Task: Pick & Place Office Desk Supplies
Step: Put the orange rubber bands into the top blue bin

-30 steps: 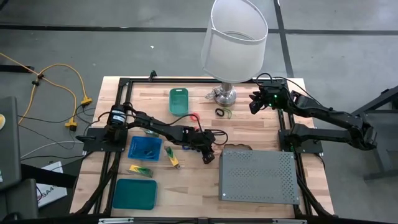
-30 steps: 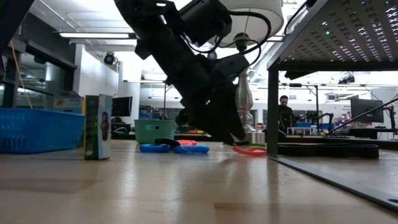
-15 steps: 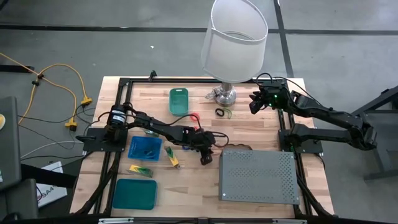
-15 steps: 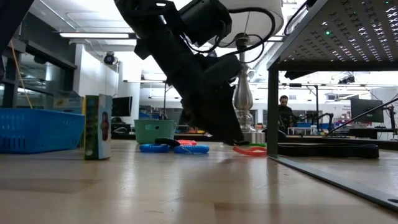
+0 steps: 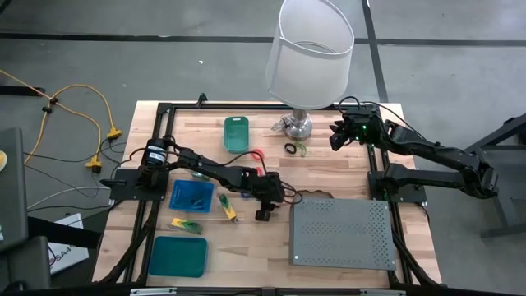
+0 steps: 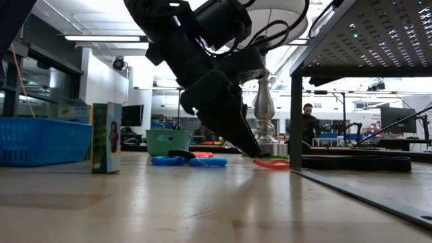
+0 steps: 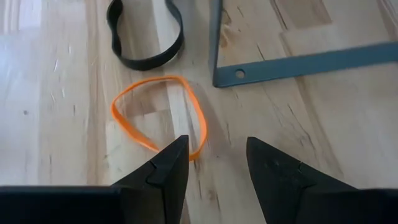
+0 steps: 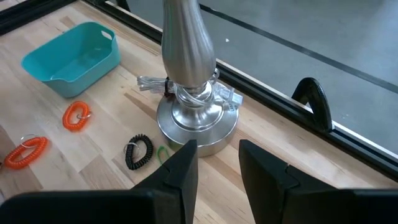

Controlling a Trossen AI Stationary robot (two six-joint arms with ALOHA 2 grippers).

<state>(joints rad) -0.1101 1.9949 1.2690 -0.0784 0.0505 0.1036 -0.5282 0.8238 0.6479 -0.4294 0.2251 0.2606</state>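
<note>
Left hand (image 5: 262, 215) has slid a little toward the desk's near edge over the last second, off the grey perforated box's (image 5: 341, 233) far-left corner to just outside its left edge. Its wrist view shows the fingers parted and holding nothing, poised over an orange band (image 7: 158, 114) lying flat on the wood, with a black band (image 7: 146, 38) just beyond it, close but not clearly touching. Reads as lining up a pick, not yet a grasp. Right hand (image 5: 335, 136) idles by the lamp base (image 8: 196, 118) at the far edge, fingers apart and empty.
</note>
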